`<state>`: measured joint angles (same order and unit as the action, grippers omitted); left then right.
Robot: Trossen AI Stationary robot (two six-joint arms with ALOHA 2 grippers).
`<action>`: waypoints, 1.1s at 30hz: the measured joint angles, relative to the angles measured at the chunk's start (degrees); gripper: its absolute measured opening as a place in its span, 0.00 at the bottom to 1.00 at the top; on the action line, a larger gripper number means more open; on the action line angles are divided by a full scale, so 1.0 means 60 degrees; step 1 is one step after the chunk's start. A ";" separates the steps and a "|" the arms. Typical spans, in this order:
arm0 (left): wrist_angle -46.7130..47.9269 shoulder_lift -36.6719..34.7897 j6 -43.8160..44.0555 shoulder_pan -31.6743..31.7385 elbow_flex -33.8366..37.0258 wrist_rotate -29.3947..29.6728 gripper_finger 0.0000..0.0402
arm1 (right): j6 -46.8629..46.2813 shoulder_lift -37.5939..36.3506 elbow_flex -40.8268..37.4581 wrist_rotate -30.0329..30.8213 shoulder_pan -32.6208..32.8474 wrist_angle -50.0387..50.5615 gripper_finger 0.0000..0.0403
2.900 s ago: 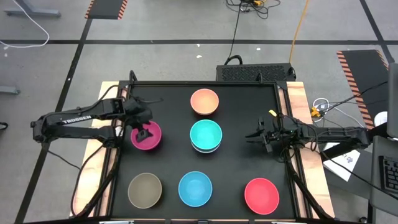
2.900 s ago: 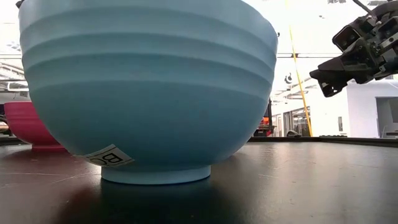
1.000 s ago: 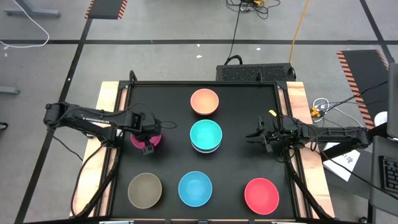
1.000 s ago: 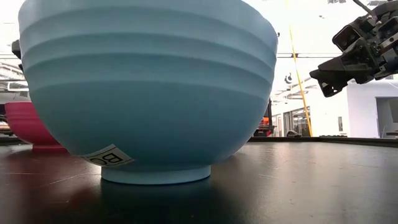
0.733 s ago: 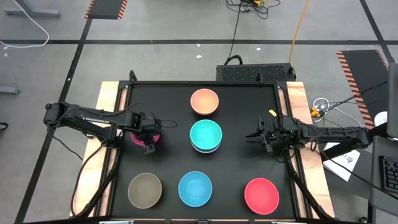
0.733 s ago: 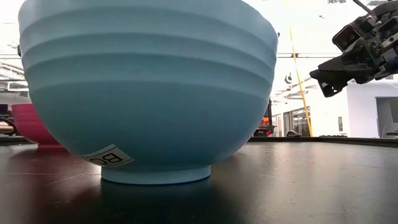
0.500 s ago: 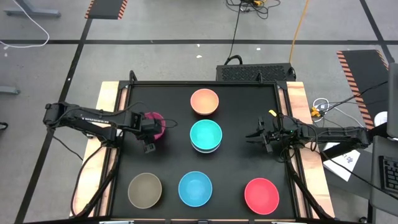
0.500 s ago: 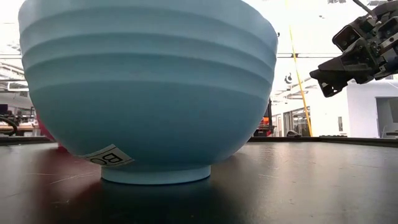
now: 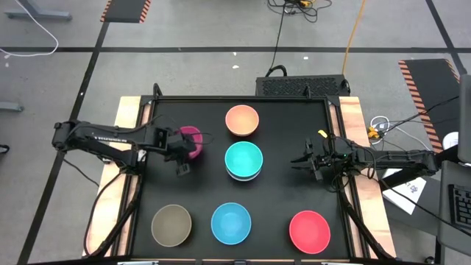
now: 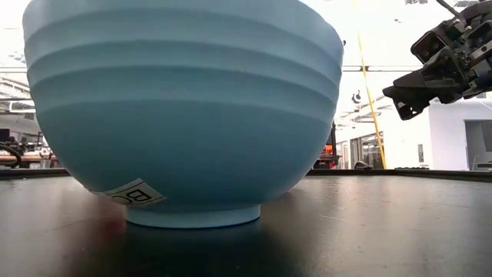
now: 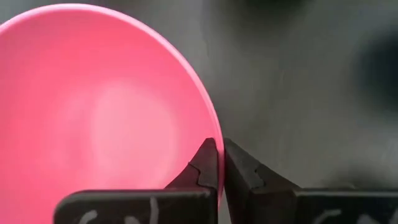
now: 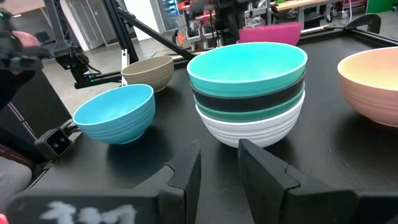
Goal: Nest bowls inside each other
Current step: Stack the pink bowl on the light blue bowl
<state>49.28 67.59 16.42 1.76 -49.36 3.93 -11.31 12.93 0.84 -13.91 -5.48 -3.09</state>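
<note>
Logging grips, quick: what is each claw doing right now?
Left claw: shut on the magenta bowl.
Right claw: open, empty.

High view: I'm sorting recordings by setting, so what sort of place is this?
Most likely a robotics lab or workshop. A black table stands on a grey floor marked with tape lines and hazard stripes, cables trail across it, and workbenches show behind the bowls.

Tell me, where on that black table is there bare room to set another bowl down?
The far-left corner, left of the peach bowl, is bare, as is the far-right corner beyond the right gripper. Another patch lies between the olive bowl and the left gripper, which holds the magenta bowl. The middle column, with the teal-topped stack and the light blue bowl, is crowded.
</note>
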 joint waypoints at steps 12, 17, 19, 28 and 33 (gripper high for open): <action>0.0192 0.2726 -0.2183 -0.0428 -0.4276 0.0318 0.01 | 0.0000 0.0000 -0.0002 0.0004 0.0000 0.0000 0.25; 0.1107 0.4423 -0.2941 -0.0750 -0.6388 0.1277 0.01 | 0.0000 0.0004 0.0000 0.0004 0.0000 0.0000 0.25; 0.1397 0.4993 -0.3137 -0.0845 -0.7113 0.1329 0.01 | -0.0003 0.0004 -0.0004 0.0004 0.0001 0.0000 0.25; 0.1826 0.6407 -0.3414 -0.1648 -0.8721 0.1283 0.01 | -0.0004 0.0018 0.0000 0.0004 0.0000 0.0004 0.25; 0.1803 0.6532 -0.3281 -0.2035 -0.8889 0.1026 0.01 | -0.0004 0.0195 -0.0001 0.0007 0.0001 0.0004 0.25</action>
<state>60.10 106.78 -3.27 -10.45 -102.69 10.08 -11.33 14.10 0.83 -13.87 -5.47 -3.07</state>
